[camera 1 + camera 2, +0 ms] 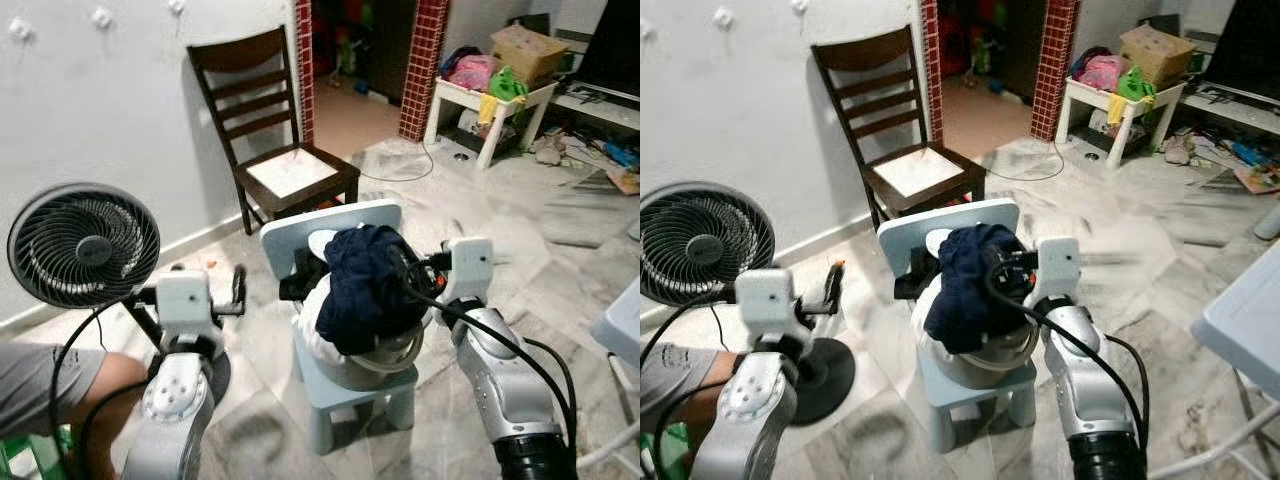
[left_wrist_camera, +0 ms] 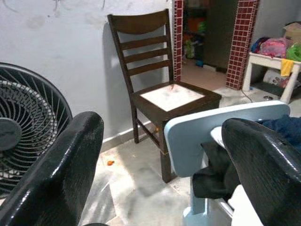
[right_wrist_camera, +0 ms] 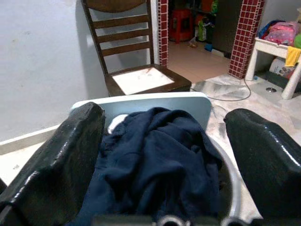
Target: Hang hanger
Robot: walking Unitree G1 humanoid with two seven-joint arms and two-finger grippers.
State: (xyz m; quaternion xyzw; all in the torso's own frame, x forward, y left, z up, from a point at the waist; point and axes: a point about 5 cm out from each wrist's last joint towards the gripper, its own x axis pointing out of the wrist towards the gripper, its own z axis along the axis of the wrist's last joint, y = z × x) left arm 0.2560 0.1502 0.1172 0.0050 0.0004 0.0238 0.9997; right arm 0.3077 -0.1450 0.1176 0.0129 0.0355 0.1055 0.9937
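A heap of dark navy clothing (image 1: 365, 285) lies in a pale round basin (image 1: 385, 365) on a small light-blue chair (image 1: 330, 222). My right gripper (image 1: 405, 272) is at the heap's right side, open, and the cloth (image 3: 155, 165) lies between and beyond its spread fingers (image 3: 61, 150). My left gripper (image 1: 238, 290) hangs open to the left of the blue chair with nothing in it. Its fingers (image 2: 61, 174) frame the dark wooden chair by the wall. Small white hooks (image 1: 101, 17) sit high on the wall at the left.
A black floor fan (image 1: 85, 245) stands close at my left, and a person's grey shorts and bare knee are beside it. A dark wooden chair (image 1: 270, 130) stands against the wall. A cluttered white table (image 1: 490, 95) is at the back right.
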